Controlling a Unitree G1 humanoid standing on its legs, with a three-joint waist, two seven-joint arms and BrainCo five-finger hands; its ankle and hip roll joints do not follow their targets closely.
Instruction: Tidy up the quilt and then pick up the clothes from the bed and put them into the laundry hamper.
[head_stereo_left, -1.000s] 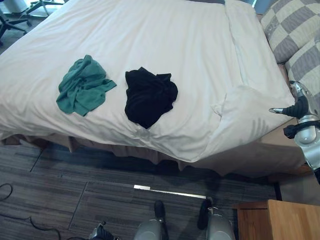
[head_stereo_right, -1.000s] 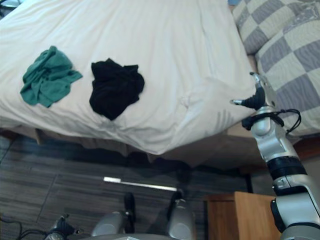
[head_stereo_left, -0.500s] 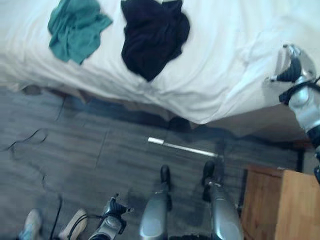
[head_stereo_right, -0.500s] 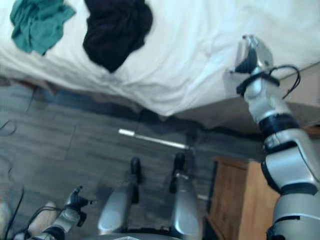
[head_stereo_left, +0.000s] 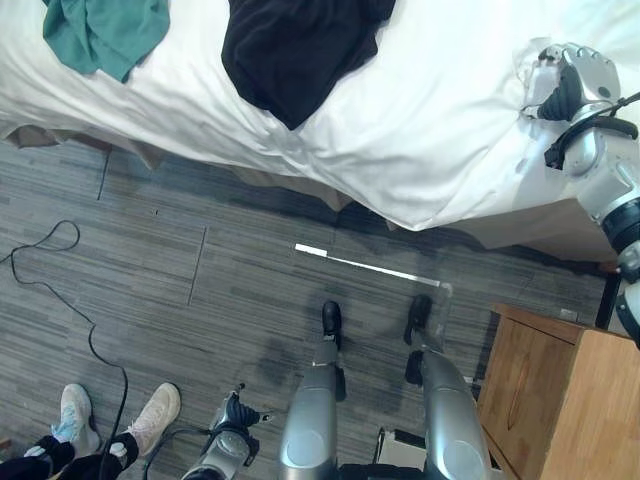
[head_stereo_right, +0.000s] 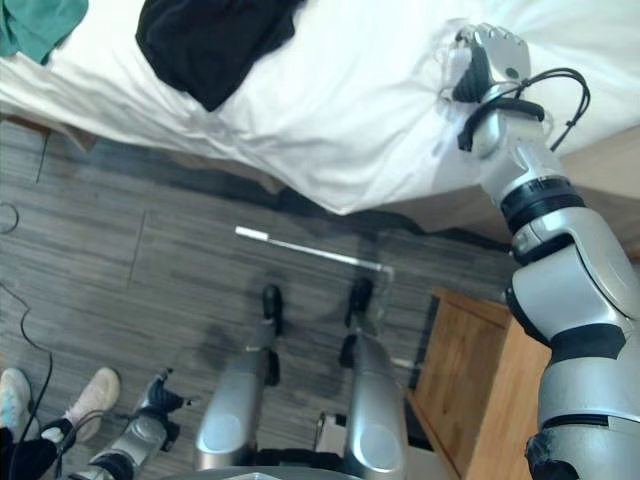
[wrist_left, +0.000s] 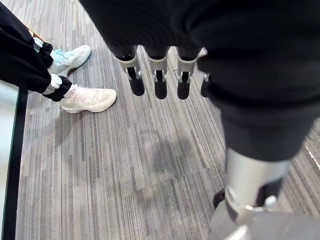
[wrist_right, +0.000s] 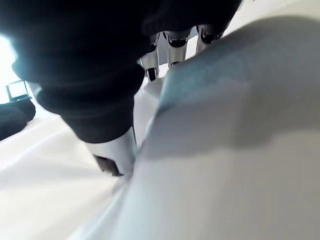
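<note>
Quilt: a white, softly creased cloth quilt (head_stereo_left: 430, 130) covers the bed and hangs over its near edge above the grey wood-grain plank floor (head_stereo_left: 200, 300). A folded-back corner stands up as a raised flap at the right side of the bed.

Right hand: the right hand (head_stereo_right: 487, 57) is at that raised flap of the quilt. In the right wrist view the thumb (wrist_right: 120, 150) lies on one face of the white fold and the fingers (wrist_right: 172, 42) on the other, with the cloth between them, and the hand is closing on the quilt's corner.

Left hand: the left hand (wrist_left: 165, 75) hangs low beside the robot over the floor, well apart from the bed. Its fingers point down, straight and spread, with nothing in them.

Clothes: a crumpled black cloth garment (head_stereo_left: 295, 45) lies on top of the quilt near the bed's near edge. A crumpled teal-green cloth garment (head_stereo_left: 105, 30) lies to its left, also on the quilt, apart from the black one. Neither hand touches them.

Nearby furniture: a light brown wooden bedside cabinet (head_stereo_left: 560, 400) stands on the floor to the robot's right, just beside the bed.

Person: a person's legs in dark trousers and pale sneakers (wrist_left: 90, 100) stand on the floor near the left hand.
</note>
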